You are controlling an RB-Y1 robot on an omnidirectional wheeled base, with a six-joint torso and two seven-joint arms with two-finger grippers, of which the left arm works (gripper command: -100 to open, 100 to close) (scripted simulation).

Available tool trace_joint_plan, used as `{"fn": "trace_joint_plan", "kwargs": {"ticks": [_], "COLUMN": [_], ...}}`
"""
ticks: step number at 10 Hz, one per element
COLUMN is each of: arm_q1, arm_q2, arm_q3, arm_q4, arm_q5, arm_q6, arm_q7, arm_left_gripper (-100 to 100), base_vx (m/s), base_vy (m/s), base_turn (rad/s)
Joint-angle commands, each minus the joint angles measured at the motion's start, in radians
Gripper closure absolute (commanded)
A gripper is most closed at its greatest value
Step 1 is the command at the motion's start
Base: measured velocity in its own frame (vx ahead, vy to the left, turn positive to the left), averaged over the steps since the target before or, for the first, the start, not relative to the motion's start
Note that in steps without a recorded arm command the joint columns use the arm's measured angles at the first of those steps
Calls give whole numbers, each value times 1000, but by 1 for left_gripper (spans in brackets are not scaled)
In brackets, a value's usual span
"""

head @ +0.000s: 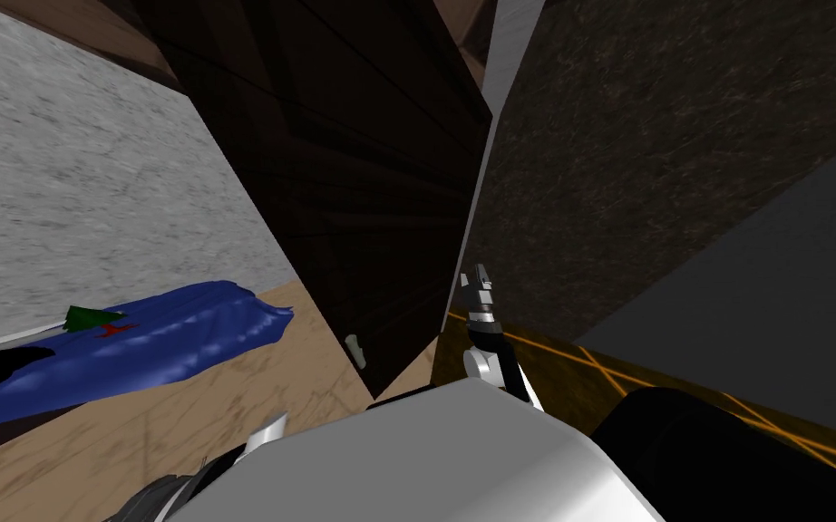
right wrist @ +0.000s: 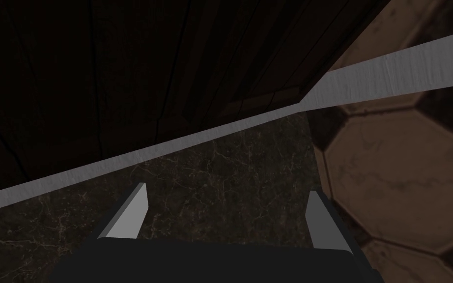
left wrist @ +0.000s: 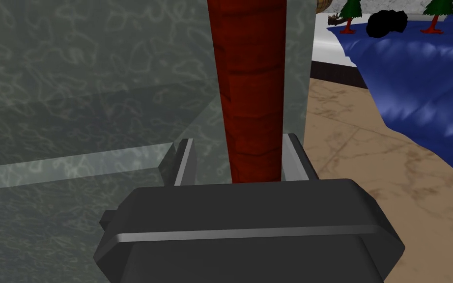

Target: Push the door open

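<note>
Grippers recorded first. Left gripper [left wrist: 239, 140]: its two light grey fingers [left wrist: 185, 156] stand apart, with an upright red-brown wooden post [left wrist: 250, 73] seen between them; whether it touches them cannot be told. Behind the post is a grey-green marbled surface [left wrist: 73, 98], with tan tiled floor [left wrist: 368, 162] and a rumpled blue cloth [left wrist: 417, 83] beside it. Right gripper [right wrist: 228, 189]: blades spread wide, holding nothing, pointed at a dark marbled wall [right wrist: 220, 167]. A light grey strip [right wrist: 171, 147] separates that wall from the dark brown panelled door [right wrist: 98, 73] beyond. In the head view this gripper sits just right of centre, near the door's edge and the strip. The door runs from the top centre of the frame down to the lower centre. Its small light grey handle [head: 355, 351] is near its lower end, left of the gripper and apart from it. The blue cloth lies at the left of the frame, below a pale grey wall [head: 72, 181].
</note>
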Motion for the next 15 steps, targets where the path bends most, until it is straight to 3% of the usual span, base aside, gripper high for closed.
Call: {"fn": "trace_joint_plan", "kwargs": {"ticks": [1,2,3,5,8,11,12,15], "arm_q1": [8,8,8,8,7,15,18,23], "arm_q2": [2,2,6,8,16,9,16,24], "arm_q3": [8,8,29,38,82,83,110,153], "arm_q4": [-50,-51,-46,-43,-31,-51,-42,-33], "arm_q5": [7,7,29,40,87,89,117,162], "arm_q6": [-4,-4,-22,-30,-67,-62,-89,-130], "arm_q7": [-6,-6,-11,-14,-26,-38,-38,-42], "arm_left_gripper": [100,100,100,100,100,100,100,100], "base_vx": [-9,-4,41,48,38,16,-59,-69], "base_vy": [-30,-10,71,105,144,66,146,252], "base_turn": [19,4,-116,-50,-92,9,-180,-128]}}
